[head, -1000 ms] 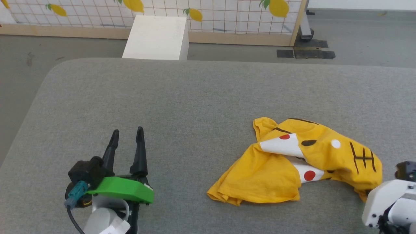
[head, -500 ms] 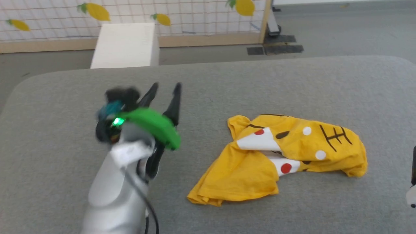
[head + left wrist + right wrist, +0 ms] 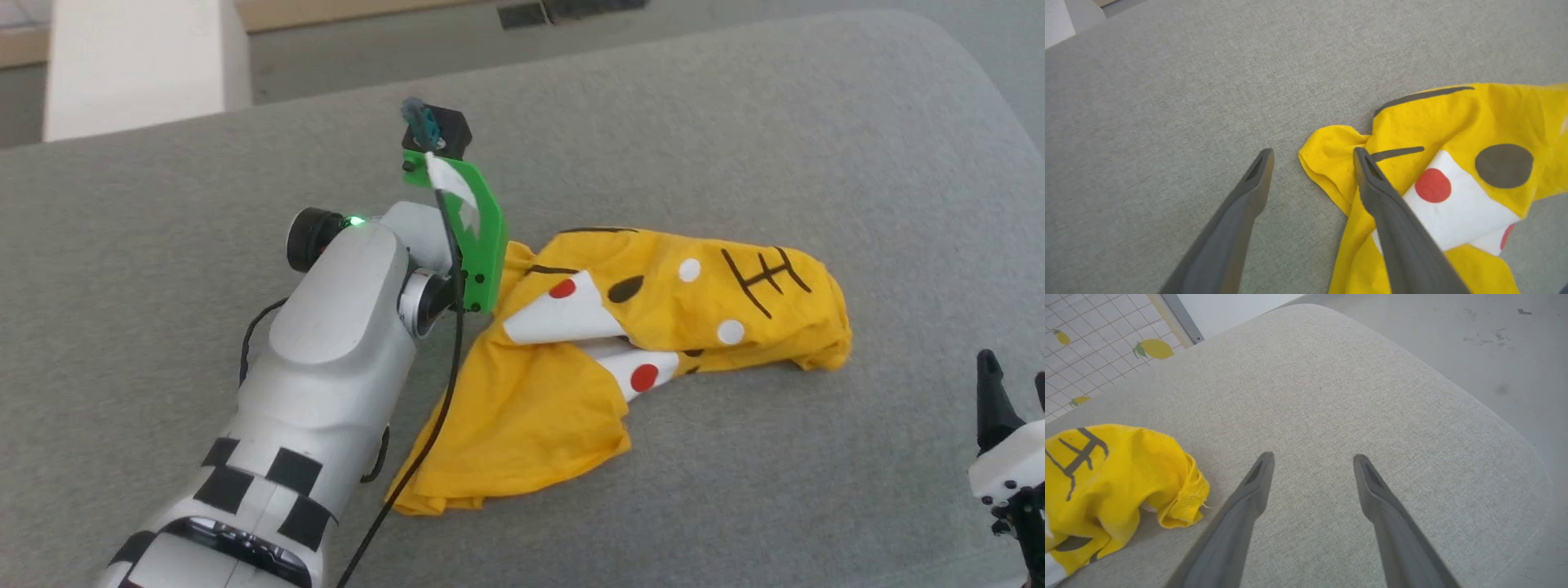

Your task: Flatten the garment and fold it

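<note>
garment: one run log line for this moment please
garment: crumpled, unfolded, on grey surface | left gripper: open, over garment's corner, nothing held | right gripper: open, beside garment, apart

Silver-white left forearm (image 3: 335, 351) bears black checker squares (image 3: 290, 472), a green bracket (image 3: 482, 237) and black cable (image 3: 437, 408).

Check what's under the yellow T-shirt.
The T-shirt lies crumpled on the grey padded surface, which shows all round it. Its folds hide whatever is directly beneath, including part of its own print.
</note>
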